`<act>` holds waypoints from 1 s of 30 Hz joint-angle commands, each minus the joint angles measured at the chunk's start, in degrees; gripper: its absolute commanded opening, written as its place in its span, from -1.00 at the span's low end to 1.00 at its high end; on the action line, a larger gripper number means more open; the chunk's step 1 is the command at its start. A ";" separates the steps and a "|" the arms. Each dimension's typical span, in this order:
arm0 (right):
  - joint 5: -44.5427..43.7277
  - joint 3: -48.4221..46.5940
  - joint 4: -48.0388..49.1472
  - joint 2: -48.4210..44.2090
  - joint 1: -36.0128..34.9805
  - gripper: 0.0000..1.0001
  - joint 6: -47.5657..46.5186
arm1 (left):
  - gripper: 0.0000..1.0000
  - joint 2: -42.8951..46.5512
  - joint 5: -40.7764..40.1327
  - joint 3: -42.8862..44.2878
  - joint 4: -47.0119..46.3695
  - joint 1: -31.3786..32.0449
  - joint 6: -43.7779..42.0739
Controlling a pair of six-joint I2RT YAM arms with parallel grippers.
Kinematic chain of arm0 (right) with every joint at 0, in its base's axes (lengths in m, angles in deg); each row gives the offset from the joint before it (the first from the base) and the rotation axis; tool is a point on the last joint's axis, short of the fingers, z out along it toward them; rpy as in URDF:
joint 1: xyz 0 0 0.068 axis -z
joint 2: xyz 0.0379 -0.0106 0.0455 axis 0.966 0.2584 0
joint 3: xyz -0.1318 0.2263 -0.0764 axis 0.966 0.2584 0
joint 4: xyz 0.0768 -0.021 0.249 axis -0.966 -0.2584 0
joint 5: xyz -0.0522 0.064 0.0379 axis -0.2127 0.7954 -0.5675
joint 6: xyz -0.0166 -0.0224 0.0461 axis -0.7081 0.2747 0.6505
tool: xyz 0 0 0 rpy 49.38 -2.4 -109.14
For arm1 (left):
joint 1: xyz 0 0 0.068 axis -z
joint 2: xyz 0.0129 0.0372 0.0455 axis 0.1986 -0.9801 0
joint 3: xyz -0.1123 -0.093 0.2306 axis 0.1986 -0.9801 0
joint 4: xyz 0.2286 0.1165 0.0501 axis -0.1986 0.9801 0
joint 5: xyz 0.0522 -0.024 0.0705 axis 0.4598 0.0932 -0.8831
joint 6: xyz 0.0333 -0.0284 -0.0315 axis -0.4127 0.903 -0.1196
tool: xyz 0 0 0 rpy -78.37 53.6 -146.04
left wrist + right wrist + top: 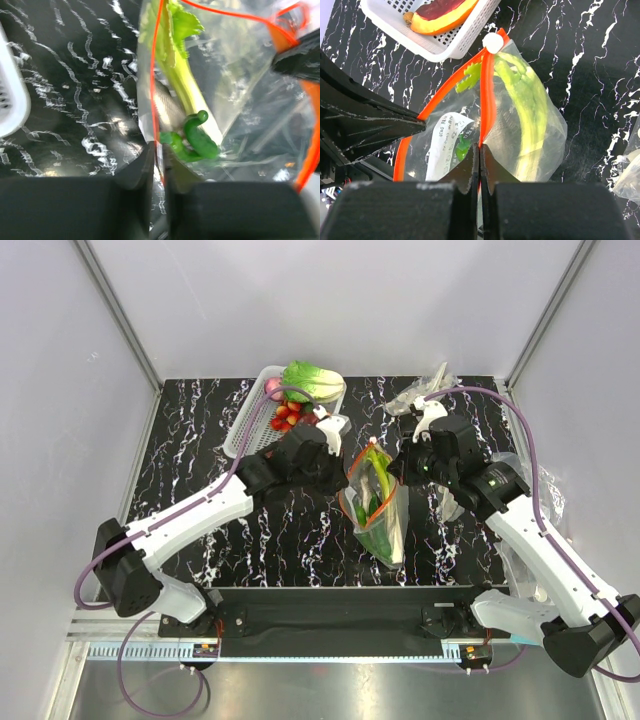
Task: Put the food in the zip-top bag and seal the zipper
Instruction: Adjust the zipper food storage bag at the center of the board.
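The zip-top bag (pixel 380 515) hangs between my two grippers above the middle of the table. Its red-orange zipper (pixel 488 95) stands apart in an open loop. Inside lie the food: a leek (pixel 181 80), curled green pieces (pixel 199 141) and a pale ribbed piece (pixel 167 107). The white label (pixel 442 140) shows through the plastic. My left gripper (pixel 160 156) is shut on the strip at the mouth's left side. The right gripper (pixel 480 152) is shut on the strip at the opposite side. In the top view the left gripper (pixel 338 466) and right gripper (pixel 406 472) flank the mouth.
A white basket (pixel 252 418) stands at the back left with a leafy cabbage (pixel 312 380) and small red pieces (pixel 288 417). Wrinkly clear bags lie at the back right (pixel 425 395) and along the right edge (pixel 535 495). White walls close in three sides.
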 commanded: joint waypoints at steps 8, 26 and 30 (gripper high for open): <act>6.06 -2.90 3.39 -1.35 0.18 -1.00 3.28 | -1.00 0.15 14.76 6.00 -7.80 -0.76 2.40; 13.01 -1.32 7.69 -2.41 0.18 -1.00 7.33 | -1.00 2.35 22.51 1.18 -18.61 -0.58 6.88; 10.38 -0.97 6.38 -1.70 0.09 -0.99 7.68 | -1.00 2.17 20.49 -1.02 -18.09 -0.50 6.09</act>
